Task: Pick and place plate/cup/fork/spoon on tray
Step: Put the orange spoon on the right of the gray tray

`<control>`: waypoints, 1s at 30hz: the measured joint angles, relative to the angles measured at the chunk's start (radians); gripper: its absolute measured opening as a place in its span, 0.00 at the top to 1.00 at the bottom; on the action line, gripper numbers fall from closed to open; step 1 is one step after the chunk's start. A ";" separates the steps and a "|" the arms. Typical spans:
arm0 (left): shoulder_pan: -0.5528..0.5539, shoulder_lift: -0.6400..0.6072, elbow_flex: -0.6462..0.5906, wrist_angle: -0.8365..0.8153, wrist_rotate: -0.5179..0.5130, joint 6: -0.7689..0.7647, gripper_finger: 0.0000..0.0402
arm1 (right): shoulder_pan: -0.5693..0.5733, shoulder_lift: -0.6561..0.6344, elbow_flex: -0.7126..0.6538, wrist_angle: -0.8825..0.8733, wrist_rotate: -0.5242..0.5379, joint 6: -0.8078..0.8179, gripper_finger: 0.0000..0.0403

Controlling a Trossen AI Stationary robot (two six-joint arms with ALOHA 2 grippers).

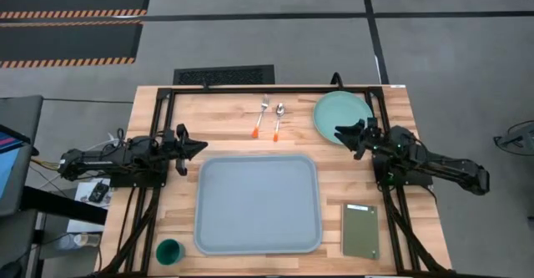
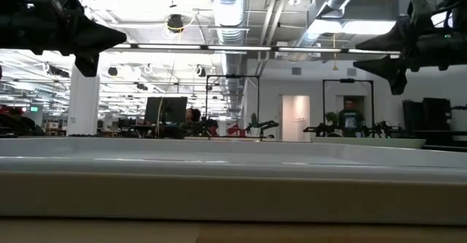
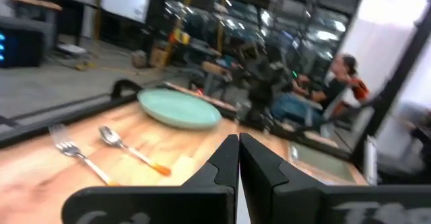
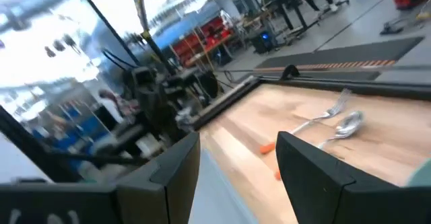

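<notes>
From above, the tray (image 1: 257, 204) sits in the middle of the table with nothing on it. My left gripper (image 1: 198, 147) hangs beside its left edge, fingers pressed together. My right gripper (image 1: 342, 133) hangs near its far right corner, fingers apart, just beside the plate (image 1: 340, 111). The fork (image 1: 261, 115) and spoon (image 1: 278, 119) lie side by side past the tray's far edge. The cup (image 1: 169, 251) stands by its near left corner.

Down low, the tray rim (image 2: 233, 155) fills the front.

My left wrist shows closed fingers (image 3: 225, 160). My right wrist shows spread fingers (image 4: 306, 167).
</notes>
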 joint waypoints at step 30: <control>-0.001 -0.001 0.012 0.242 -0.129 0.002 0.51 | -0.010 0.119 0.256 0.026 0.196 -0.136 0.45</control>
